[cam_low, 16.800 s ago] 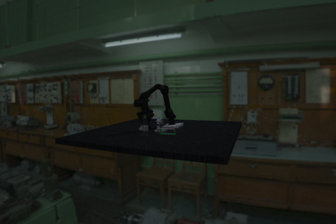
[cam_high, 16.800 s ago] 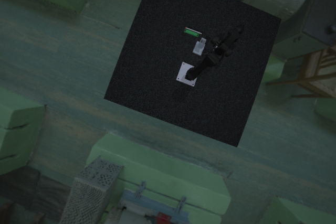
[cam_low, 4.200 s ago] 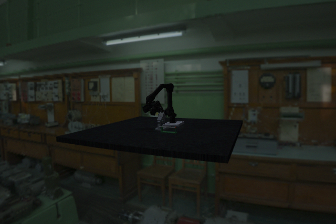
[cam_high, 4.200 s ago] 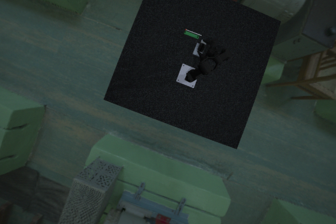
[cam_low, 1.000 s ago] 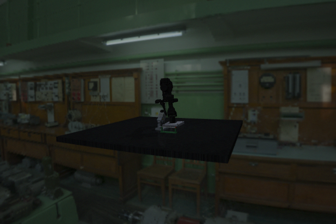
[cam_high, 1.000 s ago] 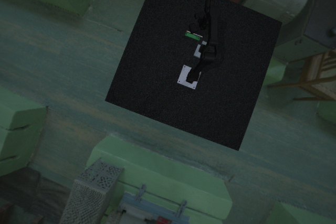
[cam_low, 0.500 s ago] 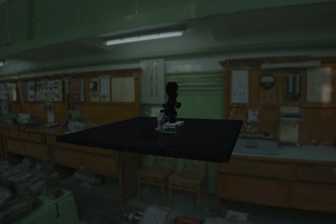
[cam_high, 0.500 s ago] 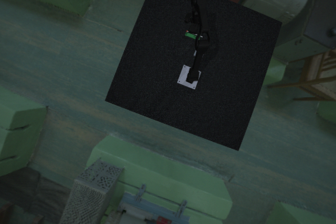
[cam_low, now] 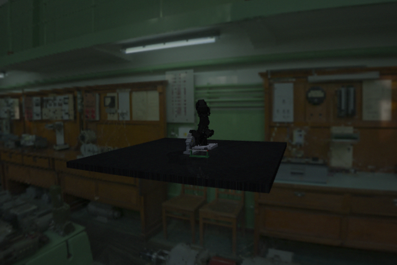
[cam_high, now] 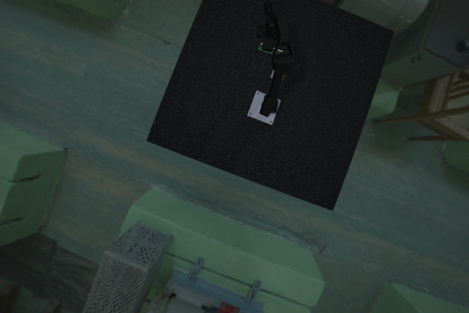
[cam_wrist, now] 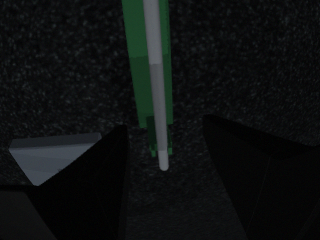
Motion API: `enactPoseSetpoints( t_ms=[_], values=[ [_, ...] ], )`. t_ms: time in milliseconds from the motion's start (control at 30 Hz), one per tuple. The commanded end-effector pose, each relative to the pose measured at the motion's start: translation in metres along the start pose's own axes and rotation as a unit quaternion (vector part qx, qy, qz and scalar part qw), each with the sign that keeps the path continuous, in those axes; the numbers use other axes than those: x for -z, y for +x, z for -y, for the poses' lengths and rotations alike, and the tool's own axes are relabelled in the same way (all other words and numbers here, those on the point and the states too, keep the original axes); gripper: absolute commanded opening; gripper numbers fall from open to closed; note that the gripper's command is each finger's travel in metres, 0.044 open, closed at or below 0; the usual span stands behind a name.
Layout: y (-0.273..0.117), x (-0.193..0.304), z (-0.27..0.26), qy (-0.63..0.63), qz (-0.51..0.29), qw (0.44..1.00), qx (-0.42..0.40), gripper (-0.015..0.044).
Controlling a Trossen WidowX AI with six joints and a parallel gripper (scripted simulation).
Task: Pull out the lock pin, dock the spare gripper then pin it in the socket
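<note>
A thin pale pin (cam_wrist: 158, 90) (cam_low: 202, 150) lies along a green rack (cam_wrist: 135, 30) (cam_high: 260, 49) (cam_low: 199, 156). Its plain end juts past the rack in the wrist view, and its red end cannot be made out in the top and exterior views. My gripper (cam_wrist: 166, 128) is open, its dark fingers one on either side of the pin's line near its plain end, touching nothing that I can see. A grey upright block (cam_low: 188, 143), partly hidden by the arm, stands beside the rack. I cannot tell mount, socket and spare gripper apart in it.
A grey block face (cam_wrist: 55, 155) shows close beside the left finger in the wrist view. The arm stands on a white base plate (cam_high: 254, 108), with its links over the grey block in the top view. The black table's edge (cam_low: 169, 175) runs beyond the rack.
</note>
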State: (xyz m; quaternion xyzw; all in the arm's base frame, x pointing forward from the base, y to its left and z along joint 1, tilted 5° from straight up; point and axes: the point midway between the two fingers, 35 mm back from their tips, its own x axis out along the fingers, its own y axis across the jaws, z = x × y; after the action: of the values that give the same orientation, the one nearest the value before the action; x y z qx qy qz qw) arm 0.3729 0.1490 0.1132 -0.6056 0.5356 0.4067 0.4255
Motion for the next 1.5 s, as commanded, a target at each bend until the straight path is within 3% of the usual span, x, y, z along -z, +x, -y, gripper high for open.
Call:
enactPoseSetpoints(
  t_ms=[0,1367,1467],
  values=[
    [0.012,-0.001,0.0,-0.003,-0.004,1.0,-0.004,0.018],
    [0.067,-0.013,0.0,-0.004,-0.005,1.0,-0.005,0.018],
    [0.067,-0.013,0.0,-0.004,-0.005,1.0,-0.005,0.0101]
  ],
)
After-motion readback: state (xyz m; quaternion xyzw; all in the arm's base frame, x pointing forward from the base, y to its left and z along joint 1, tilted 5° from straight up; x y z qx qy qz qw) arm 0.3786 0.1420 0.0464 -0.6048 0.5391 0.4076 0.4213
